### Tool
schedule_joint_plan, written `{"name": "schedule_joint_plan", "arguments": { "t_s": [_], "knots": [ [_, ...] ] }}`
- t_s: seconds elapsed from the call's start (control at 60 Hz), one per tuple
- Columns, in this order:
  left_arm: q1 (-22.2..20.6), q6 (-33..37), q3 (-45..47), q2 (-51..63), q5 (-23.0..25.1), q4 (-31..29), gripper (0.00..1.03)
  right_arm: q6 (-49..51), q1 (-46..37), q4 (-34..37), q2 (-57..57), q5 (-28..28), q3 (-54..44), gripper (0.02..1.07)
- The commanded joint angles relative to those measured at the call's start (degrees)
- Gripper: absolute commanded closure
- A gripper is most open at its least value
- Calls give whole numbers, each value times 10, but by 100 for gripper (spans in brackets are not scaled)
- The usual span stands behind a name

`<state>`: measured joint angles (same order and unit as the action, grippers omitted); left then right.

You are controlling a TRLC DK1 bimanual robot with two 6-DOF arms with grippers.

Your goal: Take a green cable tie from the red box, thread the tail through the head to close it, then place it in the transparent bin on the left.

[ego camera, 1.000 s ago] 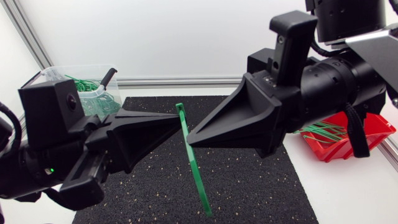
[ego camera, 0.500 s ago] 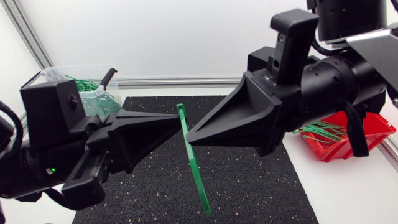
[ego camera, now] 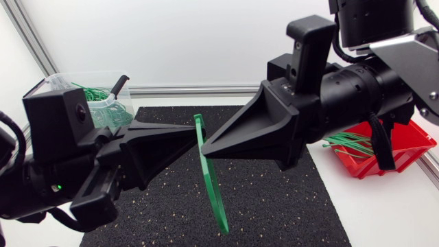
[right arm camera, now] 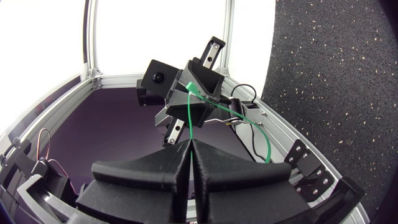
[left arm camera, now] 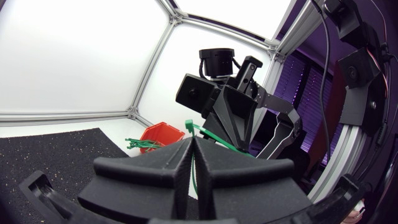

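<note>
— Which step is this?

— Threading, I'd say. The tie (ego camera: 211, 182) is out of the red box (ego camera: 414, 145) and held in the air above the mat (ego camera: 274, 206), between the two arms. It stands nearly upright, head at the top, and the strap bends round below, the tail coming back up to the right gripper.

— Who has it?

— The left gripper (ego camera: 195, 134). Its fingers are pressed together on the strap just under the head, and its wrist view shows green in the seam between them. The right gripper (ego camera: 204, 148) meets the strap just below that. Its fingers are together too and seem to pinch the strap, though the contact is small and hard to read.

— So no loop yet?

— There is, the strap is already bent round. The tail is near the head, and the bin (ego camera: 68, 81) waits on the left.

— What does the next move call for?

— Probably the right gripper steering the tail's tip squarely into the head's slot while the left holds the head steady. The slot is narrow and the strap springy, so the aim has to be fine.
</note>
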<state>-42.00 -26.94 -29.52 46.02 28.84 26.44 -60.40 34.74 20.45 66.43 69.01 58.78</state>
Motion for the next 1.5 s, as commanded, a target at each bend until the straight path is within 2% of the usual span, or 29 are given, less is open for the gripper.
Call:
{"name": "schedule_joint_plan", "arguments": {
  "t_s": [0.0,0.2,0.367,0.7,1.283,1.333,1.433,1.483],
  "knots": [
    [-15,5,8,-13,0,4,99,-4,-7,-14,13,-4,-7,101],
    [-24,8,11,-23,-9,3,99,-7,-26,-26,34,-3,3,101],
    [-46,30,18,-32,-38,0,99,-9,-37,-24,47,0,18,101],
    [-45,36,24,-30,-39,3,99,-12,-38,-11,37,-1,58,101],
    [-48,45,21,-30,-44,2,99,-11,-47,-38,92,-5,31,101],
    [-47,51,24,-29,-46,2,99,-11,-47,-43,83,-5,27,95],
    [-38,62,28,-28,-46,2,99,-11,-46,-51,63,-4,18,65],
    [-34,66,30,-27,-45,2,99,-10,-46,-53,55,-1,13,54]
  ]
}}
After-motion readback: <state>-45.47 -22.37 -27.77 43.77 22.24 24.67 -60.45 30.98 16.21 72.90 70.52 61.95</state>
